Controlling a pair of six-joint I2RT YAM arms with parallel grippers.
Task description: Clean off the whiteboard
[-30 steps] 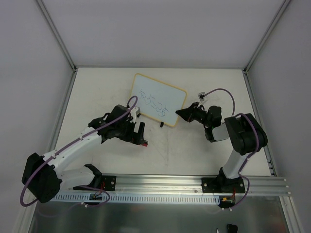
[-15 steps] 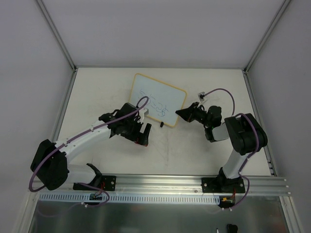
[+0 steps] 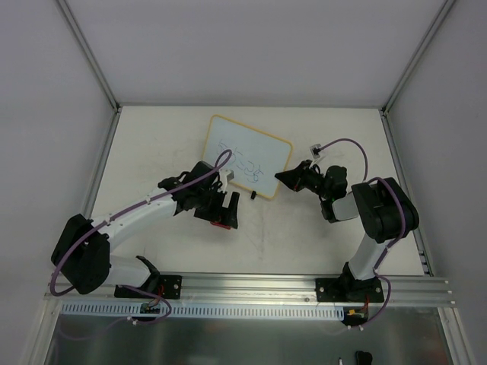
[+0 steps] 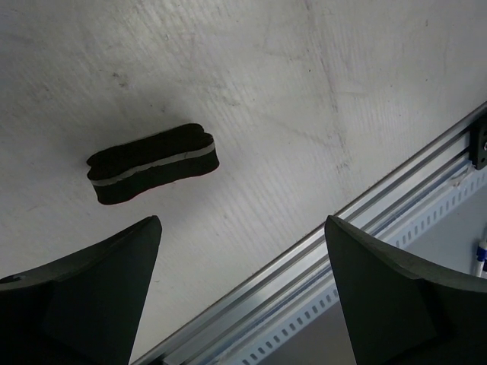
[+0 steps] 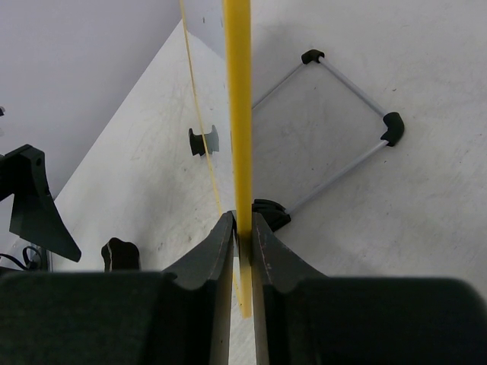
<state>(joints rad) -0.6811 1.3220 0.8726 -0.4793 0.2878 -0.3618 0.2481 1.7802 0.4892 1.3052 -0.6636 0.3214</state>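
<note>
The whiteboard [image 3: 247, 154], white with a yellow-tan frame and blue scribbles, stands tilted at the back middle of the table. My right gripper [image 3: 283, 179] is shut on its right edge; in the right wrist view the fingers [image 5: 228, 247] pinch the yellow frame [image 5: 237, 114]. My left gripper [image 3: 223, 209] is open just above the small red-black eraser [image 3: 221, 223], in front of the board. In the left wrist view the eraser [image 4: 152, 163] lies on the table beyond the spread fingers [image 4: 114, 289], untouched.
The board's black feet [image 5: 268, 213] rest on the table, with a wire stand [image 5: 346, 106] behind. The aluminium rail [image 4: 365, 228] runs along the table's near edge. Grey walls close in the left, back and right sides.
My left arm has swung right and forward, bringing its open gripper over the eraser. The right arm and the whiteboard have not moved.
</note>
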